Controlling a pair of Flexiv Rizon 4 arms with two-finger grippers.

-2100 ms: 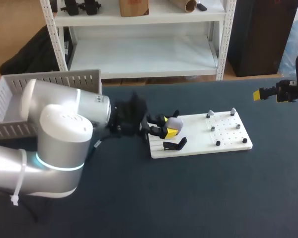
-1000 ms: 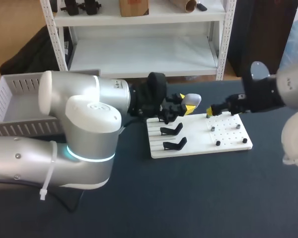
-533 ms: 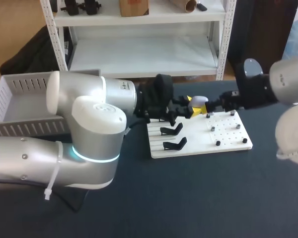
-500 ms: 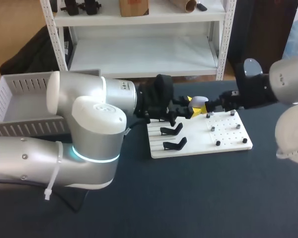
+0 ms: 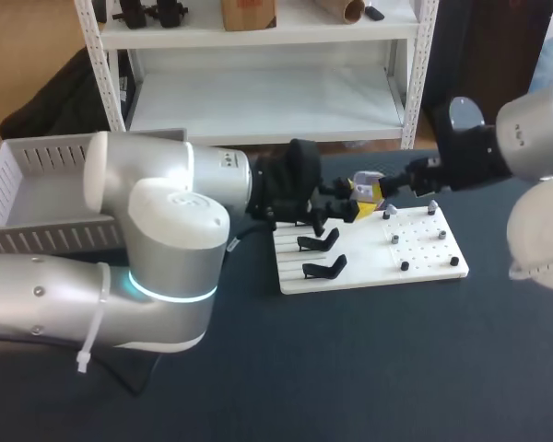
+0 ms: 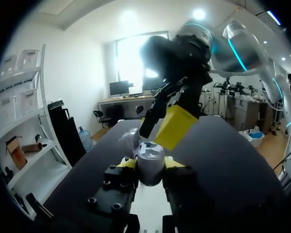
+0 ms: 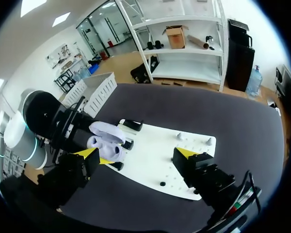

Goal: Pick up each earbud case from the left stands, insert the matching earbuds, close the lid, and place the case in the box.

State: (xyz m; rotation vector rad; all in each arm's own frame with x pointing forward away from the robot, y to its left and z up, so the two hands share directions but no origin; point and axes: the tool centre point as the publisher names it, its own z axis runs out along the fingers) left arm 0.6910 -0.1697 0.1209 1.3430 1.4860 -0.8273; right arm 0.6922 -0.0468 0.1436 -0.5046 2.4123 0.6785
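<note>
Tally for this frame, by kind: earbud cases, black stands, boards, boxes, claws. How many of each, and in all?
earbud case: 1
black stands: 3
white board: 1
box: 1
claws: 2 (left claw, right claw)
Total: 8

Pale earbud case in left hand

A dark, blue-grey tabletop carries two things. Near its middle lies a flat white board, its long side running left to right, with its far edge tilted slightly. At the far left corner sits a pale slatted box — open-topped and well apart from the board.
</note>
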